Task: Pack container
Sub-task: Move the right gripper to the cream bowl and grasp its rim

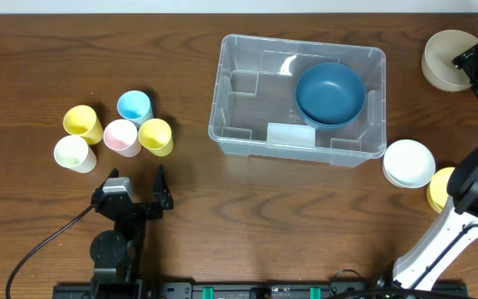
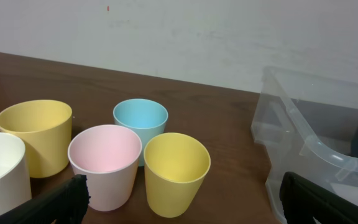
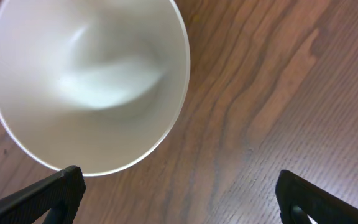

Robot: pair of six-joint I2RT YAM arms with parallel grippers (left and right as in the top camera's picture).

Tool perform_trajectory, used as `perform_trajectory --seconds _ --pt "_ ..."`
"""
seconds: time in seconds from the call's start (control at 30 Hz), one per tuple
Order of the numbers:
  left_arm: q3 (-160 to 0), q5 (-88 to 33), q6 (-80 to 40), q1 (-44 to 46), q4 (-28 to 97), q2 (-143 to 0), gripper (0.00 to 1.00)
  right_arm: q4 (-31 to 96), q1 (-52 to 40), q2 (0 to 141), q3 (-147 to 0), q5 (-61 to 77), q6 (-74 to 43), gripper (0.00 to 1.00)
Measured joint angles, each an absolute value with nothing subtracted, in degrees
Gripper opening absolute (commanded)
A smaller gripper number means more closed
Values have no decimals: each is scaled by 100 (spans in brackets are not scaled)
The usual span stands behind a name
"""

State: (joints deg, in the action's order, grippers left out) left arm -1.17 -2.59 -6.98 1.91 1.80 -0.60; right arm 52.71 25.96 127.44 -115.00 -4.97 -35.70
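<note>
Container [image 1: 247, 108] sits mid-table [image 1: 222, 208], open, with a blue bowl [image 1: 330, 93] already in its right half. Risks as we judge them: the five cups [image 1: 121, 135] left of the container stand packed together, some touching, so a wide grab at one could tip or shove its neighbours. The cream bowl [image 1: 442, 60] beyond the container's far right corner has a thin rim and slick sides, so a pinch there may slip. The container looks light, and a knock on its rim could slide it. Left fingers [image 2: 55, 205] are spread full wide, holding nothing, on the near side of the cups, clear of them. Right fingers [image 3: 48, 196] are likewise spread wide and empty, above the cream bowl, no contact visible.
</note>
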Motion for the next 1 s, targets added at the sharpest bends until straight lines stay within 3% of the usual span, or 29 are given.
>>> perform_trajectory --seconds 0.4,0.5,0.7,0.8,1.0 --pt "-117 -259 -698 191 180 -60 98 5157 2591 13515 -11487 -471 -3686 99" --pt "-117 -259 -701 191 180 -60 98 5107 2591 13528 -11487 -473 -3693 81" --pt "-117 -259 -701 191 180 -60 98 5120 2591 13528 -11487 -471 -3712 21" --pt "-117 -259 -701 191 180 -60 98 5183 2591 13528 -11485 -480 -3734 4" --pt "-117 -259 -701 191 180 -60 98 5295 2593 13520 -11493 -375 -3793 1"
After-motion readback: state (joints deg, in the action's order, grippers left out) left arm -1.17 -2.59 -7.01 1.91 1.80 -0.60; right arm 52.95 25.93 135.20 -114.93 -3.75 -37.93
